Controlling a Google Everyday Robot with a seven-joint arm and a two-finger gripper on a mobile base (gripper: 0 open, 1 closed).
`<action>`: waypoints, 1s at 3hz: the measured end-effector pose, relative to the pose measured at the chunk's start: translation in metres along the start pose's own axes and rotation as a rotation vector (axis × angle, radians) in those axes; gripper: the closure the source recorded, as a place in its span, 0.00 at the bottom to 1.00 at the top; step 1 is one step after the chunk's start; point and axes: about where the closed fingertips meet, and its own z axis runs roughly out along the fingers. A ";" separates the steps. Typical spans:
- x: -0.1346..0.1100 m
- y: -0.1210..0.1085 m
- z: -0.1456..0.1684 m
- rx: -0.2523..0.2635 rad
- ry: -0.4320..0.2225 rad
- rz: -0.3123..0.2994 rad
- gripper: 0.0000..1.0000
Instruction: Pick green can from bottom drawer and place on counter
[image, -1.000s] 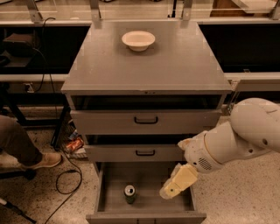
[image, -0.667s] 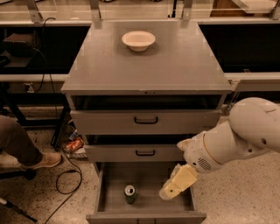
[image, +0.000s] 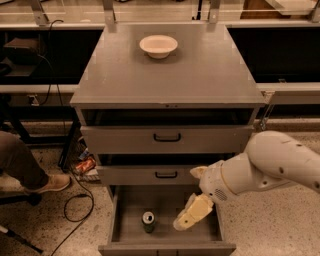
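The green can (image: 148, 221) stands upright on the grey floor of the open bottom drawer (image: 170, 204), left of its middle, silver top facing up. My gripper (image: 184, 221) hangs over the drawer, just right of the can and apart from it, on the end of the white arm (image: 270, 167) that reaches in from the right. The counter (image: 165, 70) is the flat grey top of the cabinet, above the two upper drawers.
A white bowl (image: 158, 46) sits at the back middle of the counter. The two upper drawers (image: 166, 138) with black handles are slightly pulled out. A person's leg and shoe (image: 35, 172) and cables lie on the floor at the left.
The gripper has shifted slightly left and down toward the can. The can and drawers have not moved.
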 end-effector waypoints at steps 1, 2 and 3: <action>0.022 -0.021 0.061 -0.065 -0.092 0.004 0.00; 0.022 -0.021 0.061 -0.065 -0.092 0.004 0.00; 0.027 -0.038 0.088 -0.072 -0.125 -0.026 0.00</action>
